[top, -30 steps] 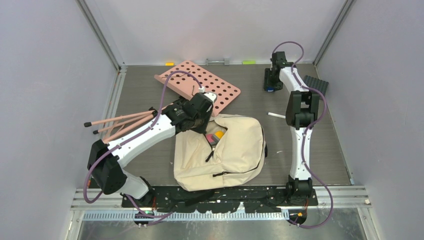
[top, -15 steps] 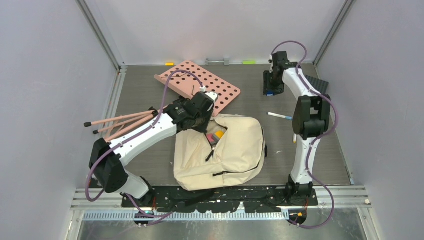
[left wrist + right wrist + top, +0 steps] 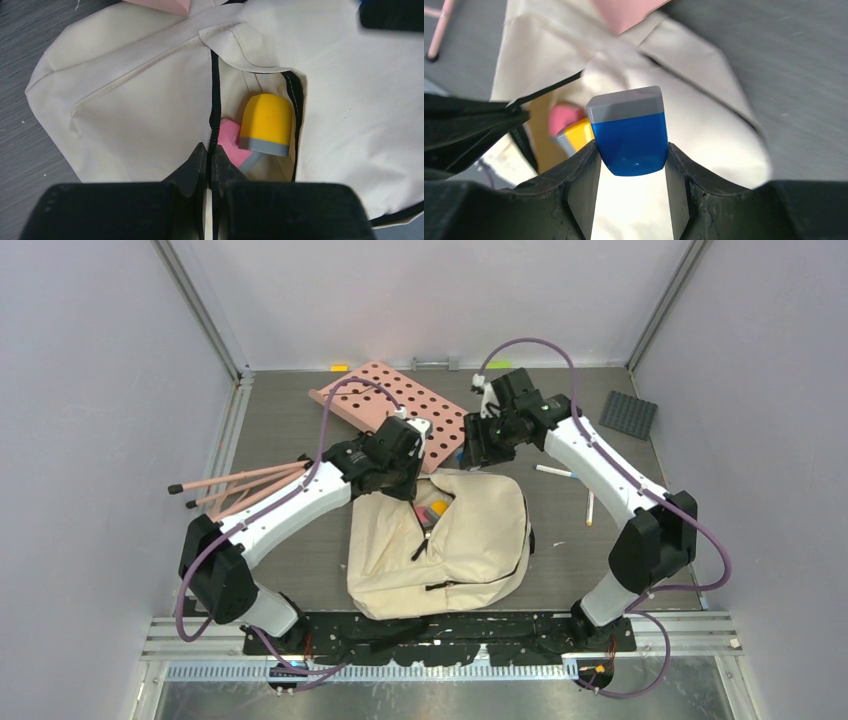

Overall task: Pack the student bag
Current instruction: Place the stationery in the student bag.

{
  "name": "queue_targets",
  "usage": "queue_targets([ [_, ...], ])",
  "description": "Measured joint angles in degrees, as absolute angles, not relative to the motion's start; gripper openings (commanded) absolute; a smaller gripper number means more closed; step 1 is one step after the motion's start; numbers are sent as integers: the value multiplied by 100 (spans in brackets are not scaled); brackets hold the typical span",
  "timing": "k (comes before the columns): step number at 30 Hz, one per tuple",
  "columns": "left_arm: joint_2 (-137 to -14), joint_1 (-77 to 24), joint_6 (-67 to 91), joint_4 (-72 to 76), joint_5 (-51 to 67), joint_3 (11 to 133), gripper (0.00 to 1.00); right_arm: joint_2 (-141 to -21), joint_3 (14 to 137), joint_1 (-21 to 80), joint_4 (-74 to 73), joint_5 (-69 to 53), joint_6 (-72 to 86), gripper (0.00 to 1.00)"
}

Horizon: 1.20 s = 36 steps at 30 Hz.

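Well, nearest me the bag (image 3: 440, 540) is lying flat on the table (image 3: 290, 430), in the middle, just beyond the two arm bases. Its main zip is standing open on the far left part. The left gripper (image 3: 210, 152) is reaching over from the left and pinching the black zip edge (image 3: 214, 90) there, fingers clenched tight on it, seemingly holding the mouth apart.

Through that gap a yellow piece (image 3: 266, 117) with a grey band and a pink thing (image 3: 230, 142) are showing, so some of the packing is looking done already. Just at the far edge of the bag the right gripper (image 3: 631, 150) is moving toward the opening, grasping a blue block (image 3: 629, 135) with a grey top between its fingers. I judge this one is about to go in beside the yellow piece.

To the right of the bag two pens (image 3: 556, 471) are lying loose on the table, and to the left a bundle of pink sticks (image 3: 245, 483) is resting. Whether these are meant for the bag I cannot tell; if so, they are waiting their turn, and so is the zip.

Farther back a pink board (image 3: 400, 405) is sitting with its near corner reaching the bag's far edge. A dark pad (image 3: 629, 413) is lying at the far right.
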<state>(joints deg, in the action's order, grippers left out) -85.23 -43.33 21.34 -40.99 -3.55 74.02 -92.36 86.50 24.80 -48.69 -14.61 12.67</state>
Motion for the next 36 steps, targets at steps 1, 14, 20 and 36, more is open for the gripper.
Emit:
queue_targets([
  [1,-8527,-4320,2171,-4084,-316,7402,0,-9240,8608,2635,-4890,-1573,1352,16],
  [14,-8521,-4259,2552,-3981,-117,7334,0,-9699,8409,3957,-4965,-2364,1704,16],
  [20,-8460,-4235,2676,-3948,-104,7264,0,-10027,8409,4117,-4958,-2338,1723,28],
  [36,-8374,-4224,2724,-3962,-130,7207,0,-10016,8291,4088,-4501,-2064,2012,73],
])
